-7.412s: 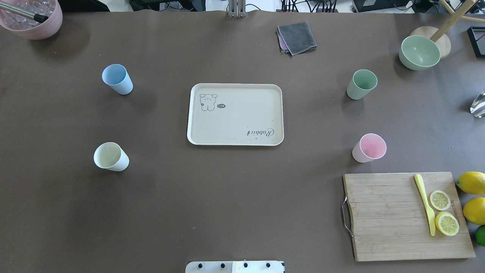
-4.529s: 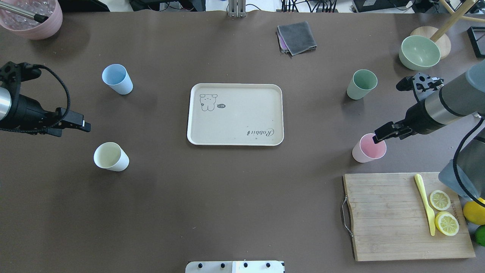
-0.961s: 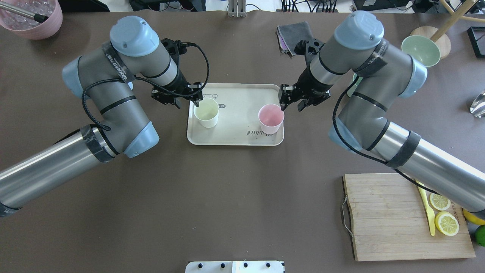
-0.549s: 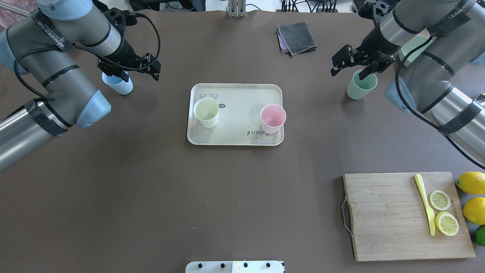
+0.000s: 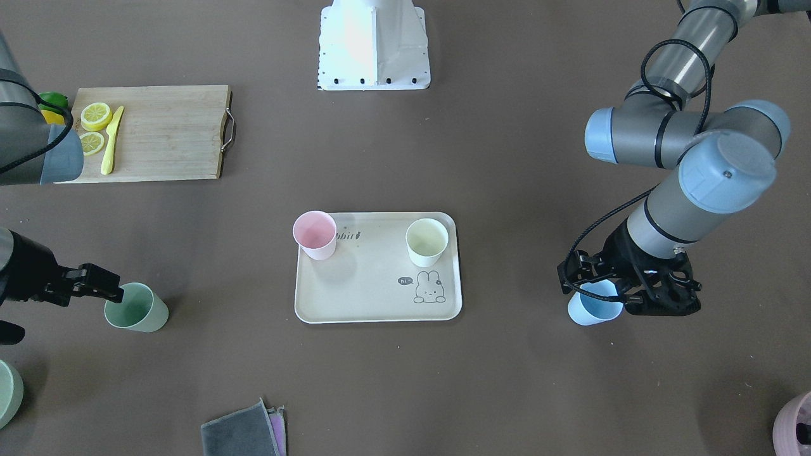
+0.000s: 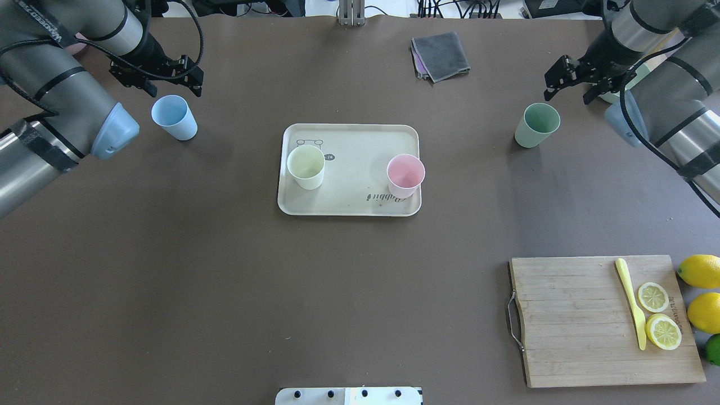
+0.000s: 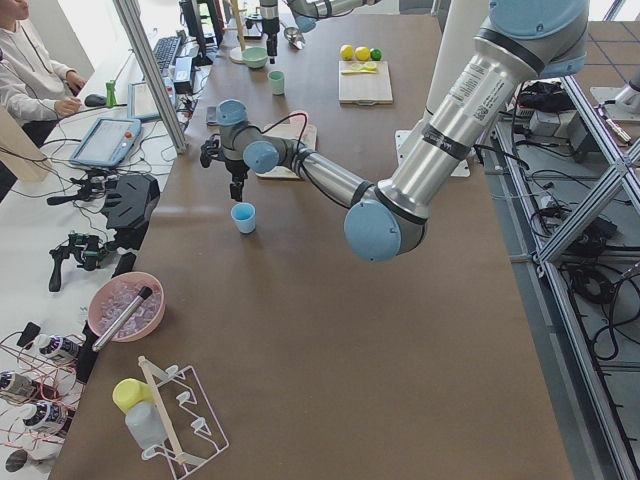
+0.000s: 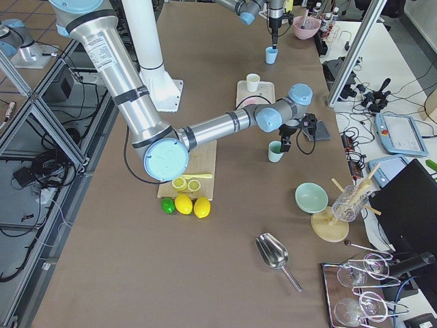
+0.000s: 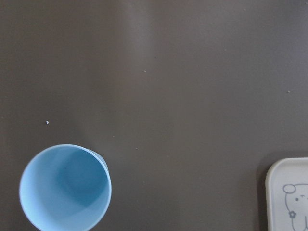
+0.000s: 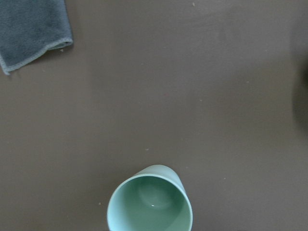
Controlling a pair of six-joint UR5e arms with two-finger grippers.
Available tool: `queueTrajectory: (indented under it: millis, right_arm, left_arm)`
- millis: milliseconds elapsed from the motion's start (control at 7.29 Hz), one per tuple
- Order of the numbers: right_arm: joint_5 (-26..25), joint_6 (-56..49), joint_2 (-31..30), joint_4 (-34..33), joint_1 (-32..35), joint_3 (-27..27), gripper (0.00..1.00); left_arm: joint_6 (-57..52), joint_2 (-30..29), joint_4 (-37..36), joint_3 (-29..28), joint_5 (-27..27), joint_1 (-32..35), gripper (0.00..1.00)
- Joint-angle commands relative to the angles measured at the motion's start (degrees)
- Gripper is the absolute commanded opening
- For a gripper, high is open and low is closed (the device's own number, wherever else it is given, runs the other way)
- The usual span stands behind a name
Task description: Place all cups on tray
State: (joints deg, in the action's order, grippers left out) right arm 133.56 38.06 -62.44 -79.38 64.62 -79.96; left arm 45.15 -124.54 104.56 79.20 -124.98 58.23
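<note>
Pink cup (image 6: 405, 174) and white cup (image 6: 306, 165) sit on the tray (image 6: 349, 194). My left tool (image 6: 174, 90) and right tool (image 6: 566, 99) hang at the far side, fingers apart.

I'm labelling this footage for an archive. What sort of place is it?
Probably a robotics lab with kitchen props: a teach pendant lies on a side desk near a seated operator, aluminium framing flanks the table, and a cutting board holds lemon slices.

A robotics lab: teach pendant (image 7: 105, 142), aluminium framing (image 7: 150, 75), seated operator (image 7: 25, 70).
</note>
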Motion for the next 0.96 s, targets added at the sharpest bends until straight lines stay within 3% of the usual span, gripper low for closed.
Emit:
queueTrajectory:
  millis: [0,275,412,549,686,824]
  right_arm:
    - [-2.5,-0.09,-0.48,0.45,-1.24,2.79,0.85]
    - [-2.6,0.26,-1.27,0.45,-2.47,2.88,0.83]
    - [-2.69,0.35,-1.54,0.45,-3.09,2.88,0.62]
    - [-2.6,0.35,-1.45,0.45,-3.35,3.06,0.23]
    - [-2.43,0.35,-1.36,0.45,-3.62,2.97,0.0]
    - [-1.38,0.96,-0.49,0.28,-3.62,2.1,0.0]
  left_arm:
    - [-1.47,-0.7,0.29,-3.09,0.09,0.48,0.98]
    - [-1.47,-1.31,0.29,-3.88,0.09,0.49,0.98]
    - [-1.55,-1.4,1.08,-5.62,0.18,0.49,0.98]
    - [-1.73,-1.41,4.83,-8.34,0.53,0.49,0.98]
    - [-2.69,-1.32,6.17,-9.93,1.05,0.49,0.98]
    - [-6.35,-0.88,5.92,-10.47,1.23,1.96,0.97]
